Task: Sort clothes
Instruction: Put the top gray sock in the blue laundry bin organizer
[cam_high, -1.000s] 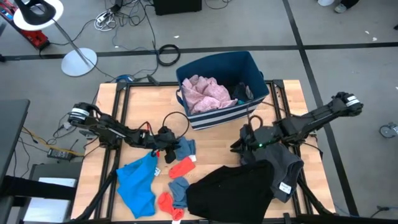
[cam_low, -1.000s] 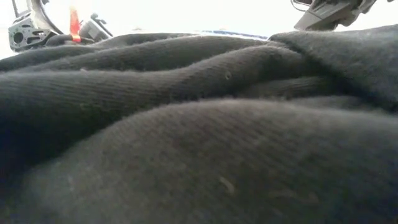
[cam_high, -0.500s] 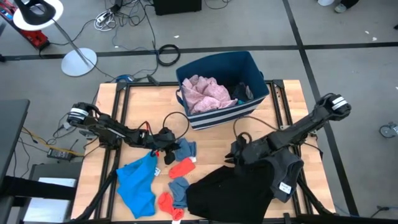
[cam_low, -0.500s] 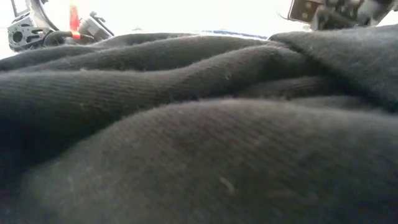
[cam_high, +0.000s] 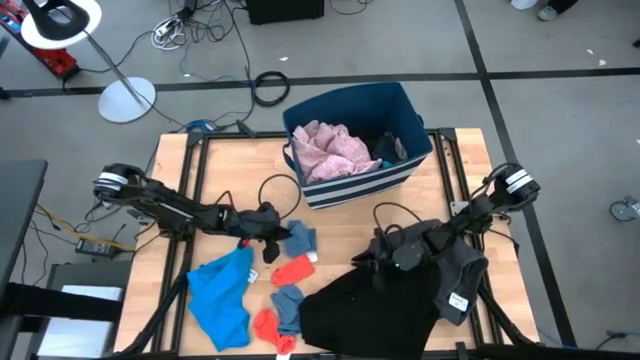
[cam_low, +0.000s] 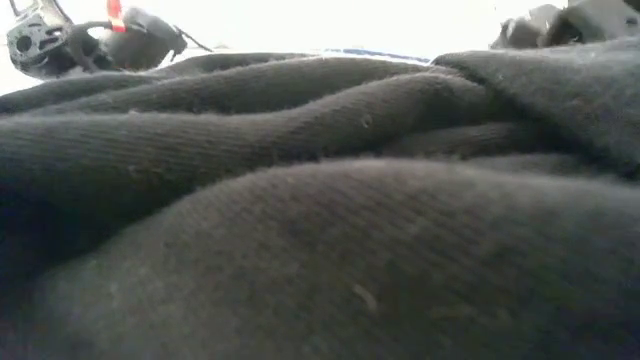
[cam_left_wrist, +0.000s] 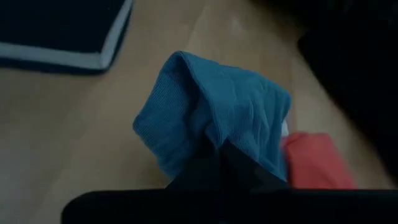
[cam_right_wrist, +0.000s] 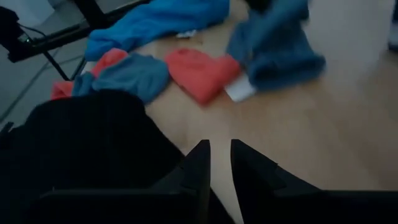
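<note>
Left gripper (cam_high: 281, 236) was clamped tight on small grey-blue knitted sock (cam_left_wrist: 217, 112), near table middle, probably to lift it for sorting.

Right gripper (cam_high: 372, 258) was low at edge of large black soft garment (cam_high: 365, 305), its fingers (cam_right_wrist: 198, 163) with only narrow gap between them, nothing held; likely it approached to pinch this cloth.

Red sock (cam_high: 292, 269), bright blue shirt (cam_high: 222, 290) and dark grey garment (cam_high: 462, 268) lay loose on wooden table (cam_high: 220, 170), waiting.

Pink crumpled garment (cam_high: 330, 150) was already inside navy fabric bin with white stripes (cam_high: 355, 185).
</note>
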